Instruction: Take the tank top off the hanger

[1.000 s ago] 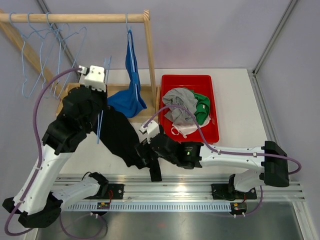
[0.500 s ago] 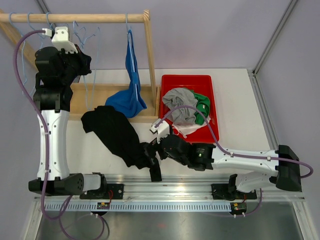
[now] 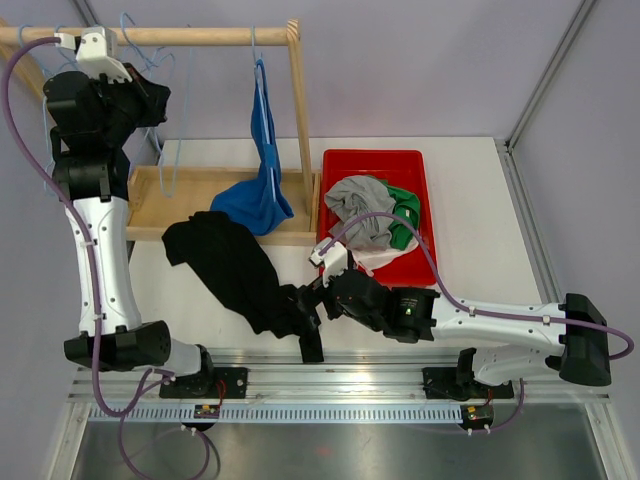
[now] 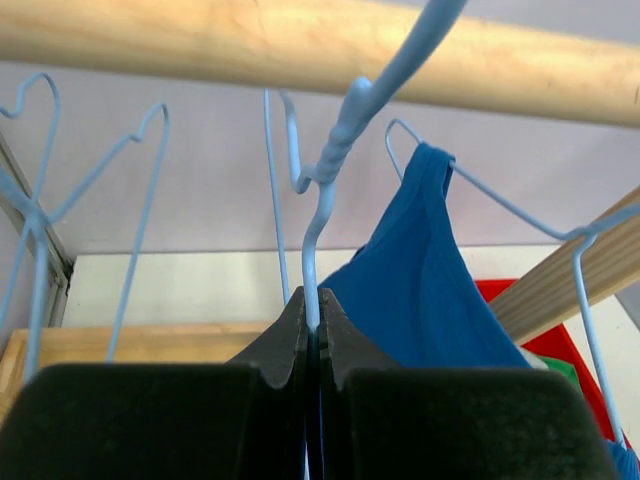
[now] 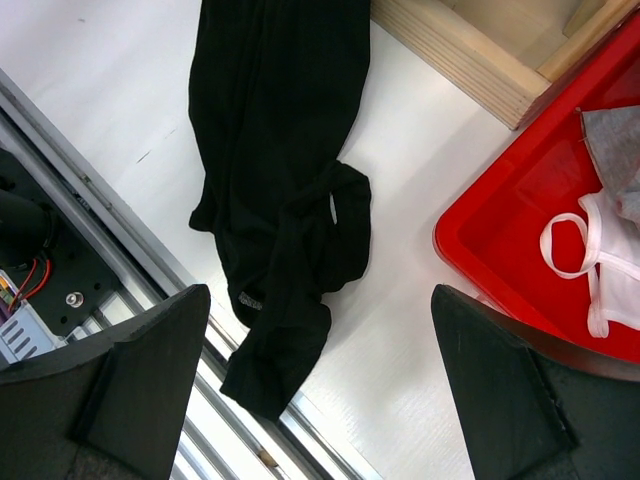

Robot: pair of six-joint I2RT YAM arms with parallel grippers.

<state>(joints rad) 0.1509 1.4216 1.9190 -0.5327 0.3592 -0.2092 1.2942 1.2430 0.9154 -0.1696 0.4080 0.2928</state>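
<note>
1. My left gripper [image 4: 312, 305]: fingers pressed together on the wire neck of a bare blue hanger [image 4: 322, 200], whose hook is up at the wooden rail [image 4: 200, 35].
2. My right gripper [image 5: 320, 290]: spread wide, holding nothing, above the black tank top [image 5: 270, 150].
3. Black tank top: crumpled on the table [image 3: 460, 200], by its near edge, left of centre.

Showed white link shells and black joint housings on the left arm [image 3: 97, 250] and right arm [image 3: 500, 322]. Carried purple cables [image 3: 8, 85] from wrist to base. Ended in matte black, wedge-shaped fingers [image 5: 150, 370]. Bore a small green light [image 3: 408, 311].
</note>
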